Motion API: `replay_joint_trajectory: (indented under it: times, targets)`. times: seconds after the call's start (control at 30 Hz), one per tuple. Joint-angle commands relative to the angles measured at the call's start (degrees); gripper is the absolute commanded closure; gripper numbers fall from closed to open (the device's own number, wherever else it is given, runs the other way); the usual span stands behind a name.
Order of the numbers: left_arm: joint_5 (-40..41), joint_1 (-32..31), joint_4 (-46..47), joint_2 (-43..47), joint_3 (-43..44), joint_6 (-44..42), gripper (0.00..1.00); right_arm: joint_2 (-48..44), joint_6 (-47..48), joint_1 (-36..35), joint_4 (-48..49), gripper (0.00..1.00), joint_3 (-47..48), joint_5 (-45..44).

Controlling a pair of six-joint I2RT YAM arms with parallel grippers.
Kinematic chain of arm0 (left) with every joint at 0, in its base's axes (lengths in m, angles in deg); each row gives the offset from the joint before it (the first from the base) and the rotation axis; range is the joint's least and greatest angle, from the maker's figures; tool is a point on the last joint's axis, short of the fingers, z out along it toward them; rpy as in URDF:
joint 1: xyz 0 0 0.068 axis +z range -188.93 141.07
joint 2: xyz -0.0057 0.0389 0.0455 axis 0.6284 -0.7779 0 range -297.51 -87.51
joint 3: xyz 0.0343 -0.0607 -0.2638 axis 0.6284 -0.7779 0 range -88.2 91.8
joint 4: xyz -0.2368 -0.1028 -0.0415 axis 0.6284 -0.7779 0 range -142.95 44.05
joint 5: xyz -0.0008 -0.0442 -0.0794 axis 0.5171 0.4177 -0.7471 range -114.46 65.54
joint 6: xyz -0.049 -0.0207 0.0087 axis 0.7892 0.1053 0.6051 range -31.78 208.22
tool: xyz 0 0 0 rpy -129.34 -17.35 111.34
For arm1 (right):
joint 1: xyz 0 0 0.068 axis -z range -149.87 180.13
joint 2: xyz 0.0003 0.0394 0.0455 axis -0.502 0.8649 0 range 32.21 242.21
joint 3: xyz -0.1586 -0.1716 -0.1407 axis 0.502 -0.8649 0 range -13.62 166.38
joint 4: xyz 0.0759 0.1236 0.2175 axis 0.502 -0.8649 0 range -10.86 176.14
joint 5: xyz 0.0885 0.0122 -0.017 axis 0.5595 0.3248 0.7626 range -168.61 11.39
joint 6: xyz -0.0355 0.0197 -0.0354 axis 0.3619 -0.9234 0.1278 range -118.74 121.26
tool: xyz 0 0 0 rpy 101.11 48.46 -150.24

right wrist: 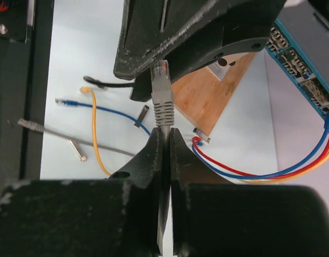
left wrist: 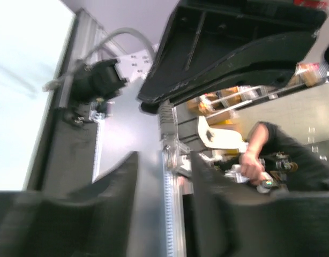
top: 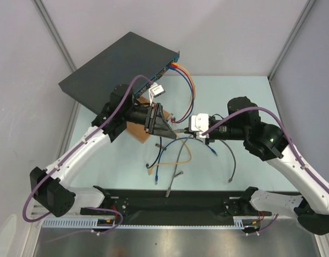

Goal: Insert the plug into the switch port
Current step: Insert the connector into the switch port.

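nearest the arms, loose cables [right wrist: 95,128] lie scattered on the table [top: 245,96]. above them the right gripper [right wrist: 165,136] is pinched tight on a grey cable just below the plug [right wrist: 162,80], whose clear tip points at the dark underside of the left gripper [left wrist: 163,160]. that gripper's jaws stand apart around nothing. beyond lies the wooden board [right wrist: 207,99], then the switch [top: 113,72] at the far left, well apart from the plug. the step looks like carrying, not insertion. next the plug likely needs turning toward the blue front face [right wrist: 296,67] and lining up with a free port. which ports are free is hard to tell beside the red, blue and orange leads [right wrist: 250,172]. the latch side is unclear. the left wrist view is blurred.
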Motion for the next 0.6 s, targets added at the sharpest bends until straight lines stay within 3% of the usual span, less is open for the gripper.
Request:
replay_joint_trajectory:
  times: [0.0, 0.03, 0.07, 0.2, 0.23, 0.3, 0.33, 0.47, 0.57]
  targets:
    - [1.5, 3.6, -5.1, 1.6, 6.5, -9.1, 0.46, 0.6, -6.4, 0.4, 5.0, 1.0, 0.8, -4.0]
    - [2.4, 4.7, -7.0, 1.3, 8.5, -11.8, 0.4, 1.5, -7.9, 2.7, 5.5, 1.0, 1.1, -4.0]
    - [3.3, 5.7, -11.6, 1.0, 13.5, -14.5, 0.28, 2.4, -9.4, 4.0, 5.9, 1.0, 2.7, -3.6]
    - [11.4, 10.0, -26.1, 0.1, 26.3, -32.9, 0.21, 9.8, -18.5, 12.5, 7.7, 1.0, 8.5, -3.6]
    - [17.2, 10.0, -28.4, 0.5, 28.0, -35.7, 0.2, 13.2, -22.3, 15.3, 8.3, 1.0, 10.2, -4.0]
    - [22.9, 10.0, -29.1, 3.5, 28.2, -40.0, 0.19, 17.2, -25.1, 17.6, 7.8, 1.0, 15.8, -5.2]
    - [30.3, 10.0, -28.4, 4.8, 27.1, -40.8, 0.18, 20.8, -26.5, 18.9, 7.7, 1.0, 17.6, -5.1]
    - [44.0, 10.0, -23.0, 10.7, 18.4, -47.0, 0.12, 28.5, -30.6, 23.4, 7.8, 1.0, 24.9, -5.6]
    - [50.2, 10.0, -21.5, 11.4, 17.2, -52.6, 0.12, 36.1, -31.9, 24.8, 5.9, 1.0, 32.2, -4.6]
